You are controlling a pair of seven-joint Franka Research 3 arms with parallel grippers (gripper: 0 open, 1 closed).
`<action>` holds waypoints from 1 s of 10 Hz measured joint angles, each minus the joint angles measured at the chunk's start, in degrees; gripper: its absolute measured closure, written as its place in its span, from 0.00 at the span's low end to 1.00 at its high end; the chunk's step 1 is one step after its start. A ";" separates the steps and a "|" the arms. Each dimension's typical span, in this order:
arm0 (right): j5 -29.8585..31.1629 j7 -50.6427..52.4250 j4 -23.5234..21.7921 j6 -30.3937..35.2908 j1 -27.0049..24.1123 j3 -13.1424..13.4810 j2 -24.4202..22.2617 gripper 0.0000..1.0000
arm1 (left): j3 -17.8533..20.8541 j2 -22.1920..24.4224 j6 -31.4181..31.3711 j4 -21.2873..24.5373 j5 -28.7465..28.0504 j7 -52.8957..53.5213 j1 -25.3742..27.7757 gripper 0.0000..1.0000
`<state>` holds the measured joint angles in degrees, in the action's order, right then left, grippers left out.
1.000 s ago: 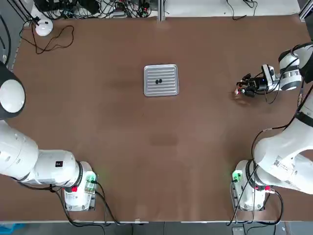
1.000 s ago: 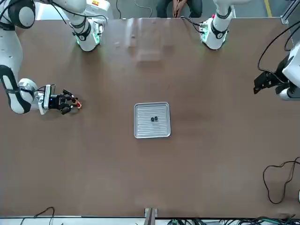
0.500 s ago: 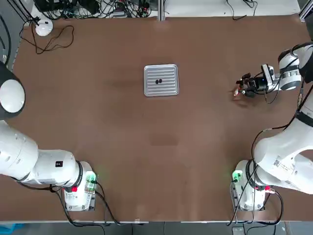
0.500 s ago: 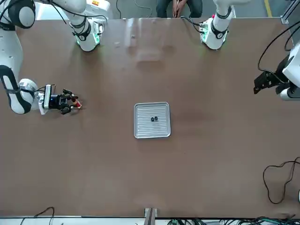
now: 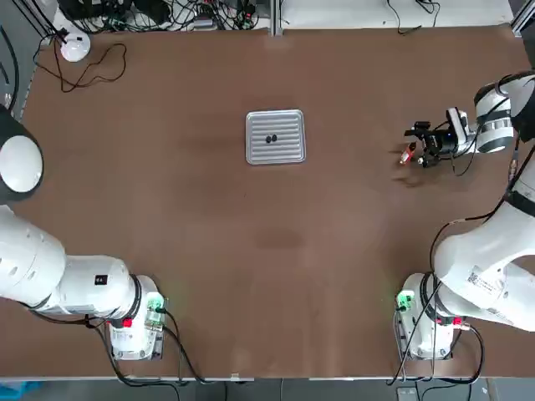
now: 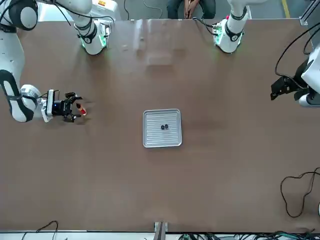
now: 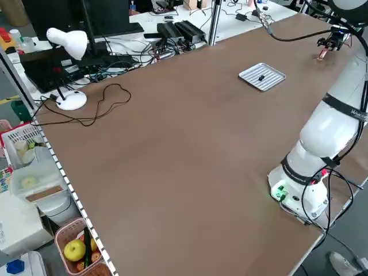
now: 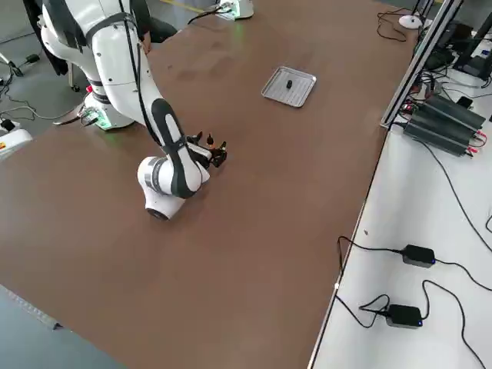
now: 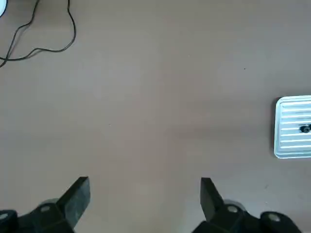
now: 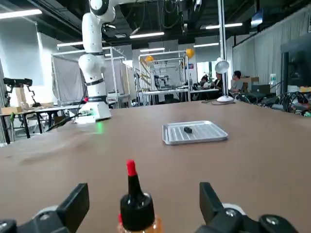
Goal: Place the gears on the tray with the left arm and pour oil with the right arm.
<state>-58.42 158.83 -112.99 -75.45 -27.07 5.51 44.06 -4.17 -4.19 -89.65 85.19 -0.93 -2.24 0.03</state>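
Observation:
The ribbed silver tray (image 5: 275, 136) lies at the table's middle with the two dark gears (image 5: 270, 139) on it, also seen as the tray (image 6: 162, 128) and gears (image 6: 163, 127) from the front. The oil bottle (image 10: 136, 208) stands upright on the table at the right side, between the fingers (image 10: 75, 206) of my right gripper (image 10: 144, 190). That gripper is open, low and level, touching the bottle (image 5: 407, 154) on neither side. My left gripper (image 9: 143, 187) is open and empty, raised over bare table far to the left of the tray (image 9: 294, 127).
A white desk lamp (image 5: 74, 47) and its black cable (image 5: 92, 71) lie at the far left corner. Cables and power bricks crowd the bench behind the far edge. Both arm bases (image 5: 134, 322) stand at the near edge.
My right gripper has opened and let go of the oil bottle. The bottle now stands between the open fingers. The left arm has not moved.

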 joint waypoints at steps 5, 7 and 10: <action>0.16 -3.67 1.49 3.54 -0.44 -0.43 -7.12 0.00 | 0.01 0.00 0.00 -0.01 0.00 0.01 0.00 0.00; 1.20 -8.57 1.60 3.60 -0.45 -0.74 -12.74 0.00 | 0.01 0.00 0.00 -0.01 0.00 0.01 0.00 0.00; 3.88 -23.98 2.12 -0.69 -0.40 -3.25 -20.48 0.00 | 0.01 0.00 0.00 -0.02 0.00 0.01 0.00 0.00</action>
<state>-54.55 134.84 -110.88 -76.14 -27.48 2.26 23.58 -4.16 -4.19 -89.65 85.17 -0.93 -2.23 0.03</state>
